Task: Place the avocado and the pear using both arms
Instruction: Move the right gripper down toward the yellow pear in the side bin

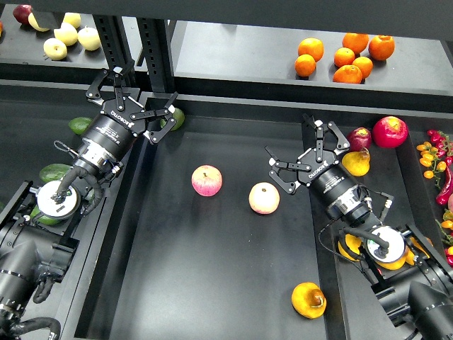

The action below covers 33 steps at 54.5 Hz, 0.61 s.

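Note:
The dark green avocado (176, 117) lies at the far left corner of the middle tray (212, 283), partly hidden behind my left gripper. My left gripper (134, 103) is open and empty, with its claw fingers spread just left of and over the avocado. The yellow-orange pear (309, 299) with a brownish-red patch lies at the tray's near right. My right gripper (303, 164) is open and empty at the tray's right edge, next to a pink-yellow apple (264, 197) and far above the pear.
A second pink-yellow apple (207, 180) lies mid-tray. Paler avocados (79, 125) lie in the left bin. A plain yellow pear (356, 162) and red apples (391, 131) lie at the right. Oranges (345, 54) and pale apples (67, 34) sit on the back shelf.

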{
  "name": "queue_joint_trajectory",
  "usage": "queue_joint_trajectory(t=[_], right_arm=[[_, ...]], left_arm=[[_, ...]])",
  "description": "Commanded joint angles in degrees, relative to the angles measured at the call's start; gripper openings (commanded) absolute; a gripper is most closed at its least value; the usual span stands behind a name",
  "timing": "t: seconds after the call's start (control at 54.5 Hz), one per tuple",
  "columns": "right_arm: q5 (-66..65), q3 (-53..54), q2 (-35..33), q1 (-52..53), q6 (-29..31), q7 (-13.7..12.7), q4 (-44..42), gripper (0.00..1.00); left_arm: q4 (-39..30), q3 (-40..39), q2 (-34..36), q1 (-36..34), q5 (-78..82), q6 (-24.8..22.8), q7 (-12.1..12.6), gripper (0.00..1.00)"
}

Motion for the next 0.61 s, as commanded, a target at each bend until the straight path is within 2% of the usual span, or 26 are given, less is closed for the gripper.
queue_joint_trajectory(t=[0.0,0.33,0.385,0.587], right_arm=[[0.0,1.14,0.0,3.05,0.0,-5.24,0.44,0.99],[-2.46,-1.05,0.0,9.64,-0.05,-14.82,2.46,0.99],[-2.46,-2.81,-2.01,10.87,-0.05,-16.67,3.17,0.99],[-1.76,-11.51,-12.56,14.04,0.0,-18.26,6.77,0.99]], left_arm=[[0.07,0.43,0.0,0.52,0.0,0.0,-0.02,1.0],[-0.02,0.51,0.0,2.1,0.0,0.0,0.07,1.0],[0.07,0.51,0.0,2.27,0.0,0.0,0.07,1.0],[-0.02,0.51,0.0,2.54,0.0,0.0,-0.02,1.0]])
